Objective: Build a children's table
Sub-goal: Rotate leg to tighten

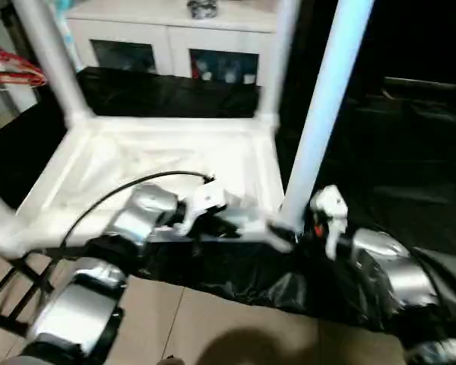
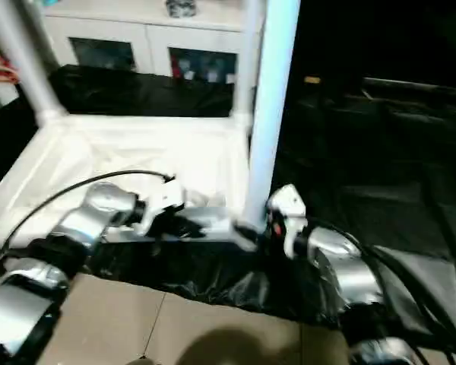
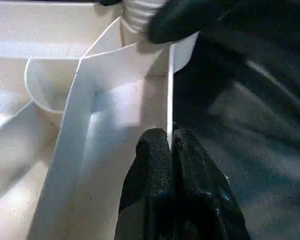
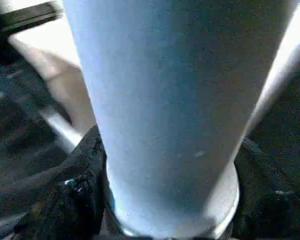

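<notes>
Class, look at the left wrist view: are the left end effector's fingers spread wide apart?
No. The left end effector has its black fingers pressed together, pinching the thin edge of the tabletop.

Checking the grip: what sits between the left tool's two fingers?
The thin side wall of the upturned table top, pinched edge-on between the fingers, as the left wrist view shows.

Head-mounted stereo pair looks forward and down over both silver forearms at the upturned table top (image 1: 167,163) on black sheeting, a glass-door cabinet (image 1: 175,46) beyond; the two eyes share this scene, shifted slightly sideways. The left wrist camera peers along its closed black fingers (image 3: 155,165) pinching the top's thin rim. The right wrist camera sits hard against the near-corner leg (image 4: 175,100), which both eye views also take in.
</notes>
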You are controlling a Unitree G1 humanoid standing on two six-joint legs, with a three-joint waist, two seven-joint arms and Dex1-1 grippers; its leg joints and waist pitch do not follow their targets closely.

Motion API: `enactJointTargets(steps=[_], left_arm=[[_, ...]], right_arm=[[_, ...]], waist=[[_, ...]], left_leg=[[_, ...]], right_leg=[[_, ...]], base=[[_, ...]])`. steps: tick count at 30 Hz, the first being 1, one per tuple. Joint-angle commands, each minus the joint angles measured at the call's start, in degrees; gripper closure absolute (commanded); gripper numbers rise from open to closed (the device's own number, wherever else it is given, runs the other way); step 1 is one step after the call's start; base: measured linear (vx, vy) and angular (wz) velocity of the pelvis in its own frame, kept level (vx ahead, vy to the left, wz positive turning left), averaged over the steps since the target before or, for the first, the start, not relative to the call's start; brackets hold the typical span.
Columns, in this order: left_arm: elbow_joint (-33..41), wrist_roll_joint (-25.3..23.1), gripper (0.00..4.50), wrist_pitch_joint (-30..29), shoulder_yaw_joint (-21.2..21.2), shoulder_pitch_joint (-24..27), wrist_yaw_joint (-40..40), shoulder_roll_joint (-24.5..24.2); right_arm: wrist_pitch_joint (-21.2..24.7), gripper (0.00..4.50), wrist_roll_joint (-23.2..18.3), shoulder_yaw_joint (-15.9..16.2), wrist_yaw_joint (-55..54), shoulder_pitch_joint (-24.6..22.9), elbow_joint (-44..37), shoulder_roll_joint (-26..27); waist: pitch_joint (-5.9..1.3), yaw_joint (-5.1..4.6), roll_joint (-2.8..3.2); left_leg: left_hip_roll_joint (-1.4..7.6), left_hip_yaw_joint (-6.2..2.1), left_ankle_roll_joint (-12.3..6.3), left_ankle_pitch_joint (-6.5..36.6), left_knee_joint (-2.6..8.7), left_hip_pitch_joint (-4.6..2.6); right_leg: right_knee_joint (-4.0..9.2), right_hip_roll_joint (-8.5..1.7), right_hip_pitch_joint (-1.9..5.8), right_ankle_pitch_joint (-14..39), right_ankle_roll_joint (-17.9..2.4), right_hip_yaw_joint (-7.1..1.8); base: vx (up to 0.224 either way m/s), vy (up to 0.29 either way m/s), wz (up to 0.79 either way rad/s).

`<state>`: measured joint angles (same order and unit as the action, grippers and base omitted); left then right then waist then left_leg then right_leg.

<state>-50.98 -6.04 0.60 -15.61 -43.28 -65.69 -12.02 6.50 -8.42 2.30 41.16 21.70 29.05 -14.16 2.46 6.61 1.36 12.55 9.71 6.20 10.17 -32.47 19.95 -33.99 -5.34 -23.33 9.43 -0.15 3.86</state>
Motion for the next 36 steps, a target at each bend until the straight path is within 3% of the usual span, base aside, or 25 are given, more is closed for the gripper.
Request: enactJointTargets(steps=[1,5,6,9,10,11,12,17,21,27,28,34,36], left_arm=[[-0.18,0.39,4.50,-0.12,-0.33,-2.01,4.07,4.12],[-1.50,-0.37,4.50,-1.14,0.04,-2.57,10.73,7.59],[-1.62,-0.59,4.50,-1.27,0.07,-2.57,12.08,8.45],[-1.34,-0.80,4.50,-1.46,0.02,-2.23,13.32,9.56],[-1.09,-0.83,4.50,-1.54,0.03,-1.98,13.66,9.89],[-1.08,-0.83,4.50,-1.54,0.03,-1.97,13.68,9.90],[-0.73,-0.86,4.50,-1.11,-0.13,-1.62,13.18,9.79],[-0.40,-0.49,4.50,0.84,-0.03,-1.16,11.52,8.43],[-0.11,-0.11,4.50,2.98,-0.25,-0.84,7.02,5.53],[0.51,-0.22,4.50,4.26,-0.95,-0.17,2.14,2.96],[0.46,-0.24,4.50,4.75,-1.12,-0.12,0.72,2.14],[0.62,0.14,4.50,5.70,-1.65,-0.04,-3.92,0.10],[0.91,0.75,4.50,6.30,-1.90,-0.16,-8.19,-1.58]], right_arm=[[0.89,1.75,2.76,2.63,-6.22,1.29,4.86,3.88],[1.28,1.75,4.64,0.32,-19.48,5.30,11.71,8.01],[0.70,1.75,4.97,-0.38,-22.40,6.42,13.62,9.07],[-0.73,1.75,5.22,-1.24,-25.41,7.85,15.99,10.42],[-1.59,1.40,4.93,-1.54,-25.03,8.53,16.78,10.89],[-1.63,1.40,4.92,-1.56,-25.02,8.55,16.82,10.91],[-1.97,1.06,4.50,-1.59,-23.48,8.88,16.87,10.96],[-2.31,0.67,4.91,0.00,-17.95,8.67,15.67,9.38],[-4.02,0.67,5.28,3.99,-7.45,6.62,12.47,5.67],[-5.93,0.67,3.95,5.17,2.02,4.78,8.97,2.74],[-6.33,0.67,2.96,5.75,6.07,3.84,6.94,1.40],[-4.70,0.67,-0.25,7.89,16.41,1.12,0.96,-2.39],[-2.81,0.67,-1.66,10.13,23.98,-1.39,-3.71,-5.81]], waist=[[-3.10,-0.06,-0.29],[-3.24,-0.34,-0.08],[-3.28,-0.38,0.26],[-3.42,-0.41,0.27],[-3.55,-0.44,0.30],[-3.58,-0.48,0.31],[-3.49,-0.46,0.41],[-3.54,-0.39,0.17],[-3.46,-0.25,0.13],[-3.33,-0.01,0.36],[-3.22,0.04,0.09],[-3.39,0.54,0.05],[-3.26,0.93,-0.06]], left_leg=[[-0.24,0.08,-0.48,17.00,4.08,0.22],[-0.37,0.16,-0.58,16.23,3.99,0.16],[-0.31,0.15,-0.51,15.85,3.99,0.23],[-0.27,0.22,-0.90,14.95,3.92,0.42],[-0.29,0.26,-1.05,14.65,3.86,0.43],[-0.29,0.30,-1.15,14.71,3.82,0.43],[-0.32,0.30,-1.29,14.72,3.84,0.45],[-0.28,0.38,-2.30,14.86,3.77,0.46],[-0.21,0.44,-2.80,14.40,3.77,0.57],[0.11,0.52,-3.11,15.95,3.88,0.35],[0.04,0.57,-3.27,16.77,3.91,0.35],[0.31,0.65,-3.89,15.18,3.76,0.41],[0.39,0.63,-4.15,15.19,3.83,0.35]], right_leg=[[5.34,-2.53,2.64,26.03,-7.56,-1.46],[5.21,-2.34,2.67,23.76,-8.21,-1.49],[5.00,-2.41,2.59,22.48,-8.57,-1.61],[4.60,-2.22,2.90,17.56,-9.67,-1.66],[4.43,-2.22,2.95,15.93,-10.26,-1.66],[4.35,-2.24,2.97,15.40,-10.55,-1.67],[4.33,-2.13,3.06,14.72,-10.80,-1.65],[4.19,-2.14,3.31,13.07,-11.48,-1.67],[4.18,-2.24,3.41,13.02,-11.53,-1.73],[4.31,-2.28,3.18,14.91,-12.00,-1.69],[4.57,-2.13,3.31,16.26,-11.56,-1.63],[4.27,-2.21,3.23,14.79,-11.93,-1.73],[4.35,-2.18,3.32,15.16,-11.95,-1.71]], base=[[0.000,0.000,0.00],[0.000,0.000,0.00],[0.000,0.000,0.00],[0.000,0.000,0.00],[0.000,0.000,0.00],[0.000,0.000,0.00],[0.000,0.000,0.00],[0.000,0.000,0.00],[0.000,0.000,0.00],[0.000,0.000,0.00],[0.000,0.000,0.00],[0.000,0.000,0.00],[0.000,0.000,0.00]])
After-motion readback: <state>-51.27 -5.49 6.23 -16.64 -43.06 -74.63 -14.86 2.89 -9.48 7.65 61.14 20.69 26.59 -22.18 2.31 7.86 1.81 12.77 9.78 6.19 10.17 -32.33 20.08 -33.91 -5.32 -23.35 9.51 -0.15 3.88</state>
